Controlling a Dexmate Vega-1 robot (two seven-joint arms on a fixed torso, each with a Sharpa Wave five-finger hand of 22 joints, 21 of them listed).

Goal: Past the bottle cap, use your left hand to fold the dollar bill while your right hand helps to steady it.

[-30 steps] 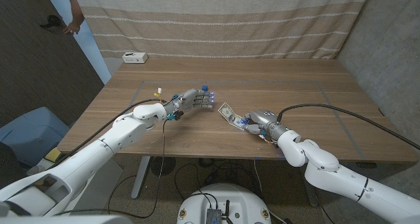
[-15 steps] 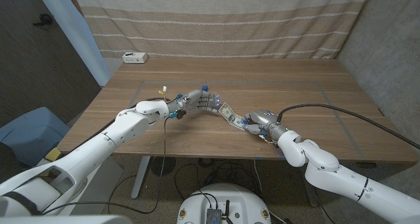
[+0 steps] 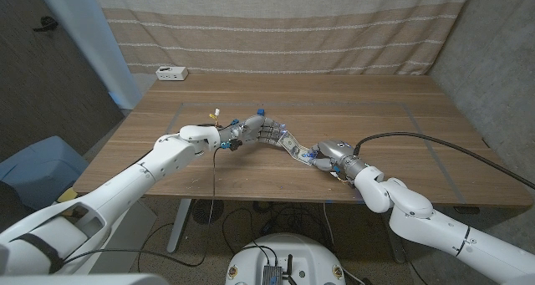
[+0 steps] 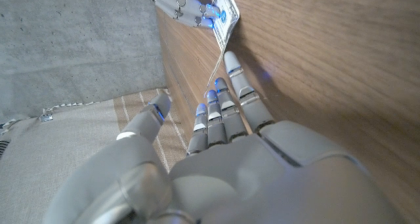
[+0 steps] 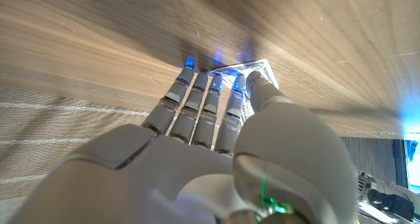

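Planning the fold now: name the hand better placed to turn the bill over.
Left. The left hand has its fingertips at the free end of the dollar bill, while the right hand presses the other end down.

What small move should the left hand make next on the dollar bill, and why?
Probably slip the left hand's fingertips under the far end of the dollar bill and lift it. The fingertips reach that end, while the right hand presses the other end onto the table.

Your right hand (image 3: 322, 152) covers the near end of the green paper dollar bill (image 3: 292, 145); its print is too small to read.
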